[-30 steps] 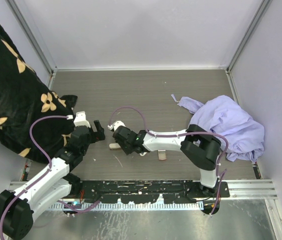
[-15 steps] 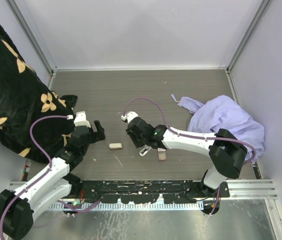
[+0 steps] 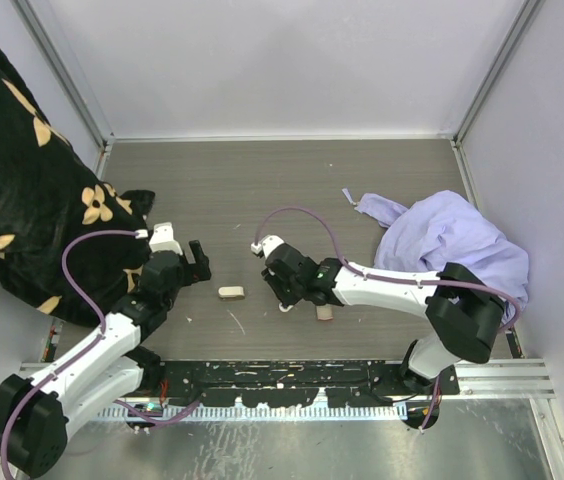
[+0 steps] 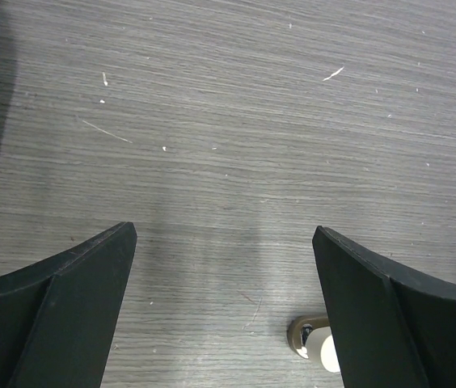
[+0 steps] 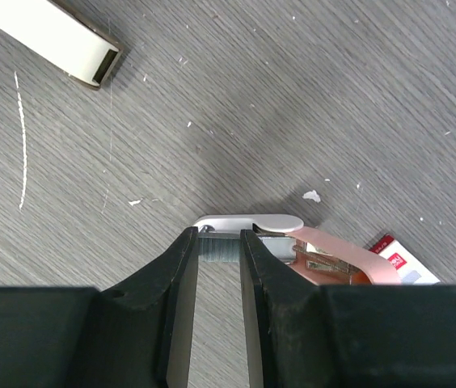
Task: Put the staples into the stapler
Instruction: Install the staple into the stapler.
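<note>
My right gripper (image 5: 218, 238) is shut on a short grey strip of staples (image 5: 220, 249), held at the white front end of the stapler (image 5: 248, 222). The stapler lies open, with its pink top arm (image 5: 341, 257) swung back to the right. A corner of the red-and-white staples box (image 5: 395, 257) shows just beyond it. In the top view the right gripper (image 3: 284, 298) is low over the stapler (image 3: 322, 312) near the table's front middle. My left gripper (image 3: 200, 262) is open and empty over bare table, as its wrist view (image 4: 224, 234) shows.
A beige block (image 3: 230, 293) lies between the grippers and also shows in the right wrist view (image 5: 50, 36) and the left wrist view (image 4: 315, 343). A black floral cloth (image 3: 12, 180) fills the left side. A lavender cloth (image 3: 462, 250) lies at the right.
My right arm has moved right, away from the beige block and over to the stapler. The block now lies uncovered. The left arm has not moved.
</note>
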Action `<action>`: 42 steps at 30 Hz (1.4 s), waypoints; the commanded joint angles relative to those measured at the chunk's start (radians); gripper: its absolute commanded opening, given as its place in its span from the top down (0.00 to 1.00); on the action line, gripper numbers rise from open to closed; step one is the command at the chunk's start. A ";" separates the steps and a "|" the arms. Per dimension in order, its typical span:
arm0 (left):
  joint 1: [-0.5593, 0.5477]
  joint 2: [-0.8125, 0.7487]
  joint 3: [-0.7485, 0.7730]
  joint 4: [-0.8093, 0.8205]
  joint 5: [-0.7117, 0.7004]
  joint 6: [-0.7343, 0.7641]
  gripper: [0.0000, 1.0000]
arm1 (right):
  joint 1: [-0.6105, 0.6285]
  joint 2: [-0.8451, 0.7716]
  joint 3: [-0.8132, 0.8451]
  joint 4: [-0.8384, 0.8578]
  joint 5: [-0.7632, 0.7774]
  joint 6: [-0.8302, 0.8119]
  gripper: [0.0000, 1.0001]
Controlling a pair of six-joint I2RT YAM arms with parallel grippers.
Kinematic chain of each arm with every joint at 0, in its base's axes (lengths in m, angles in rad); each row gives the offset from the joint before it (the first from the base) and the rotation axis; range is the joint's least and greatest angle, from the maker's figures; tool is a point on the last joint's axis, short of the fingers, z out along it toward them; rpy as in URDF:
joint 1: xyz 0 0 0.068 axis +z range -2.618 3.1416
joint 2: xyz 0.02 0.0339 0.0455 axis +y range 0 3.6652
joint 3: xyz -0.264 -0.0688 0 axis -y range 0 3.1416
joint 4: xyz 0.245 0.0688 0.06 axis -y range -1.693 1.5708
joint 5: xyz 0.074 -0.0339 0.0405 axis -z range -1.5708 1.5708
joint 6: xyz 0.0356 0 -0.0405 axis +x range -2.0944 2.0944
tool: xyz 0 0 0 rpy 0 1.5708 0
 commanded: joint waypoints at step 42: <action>0.005 0.028 0.017 0.088 0.000 0.005 0.05 | 0.005 0.000 -0.051 0.055 -0.014 -0.060 0.80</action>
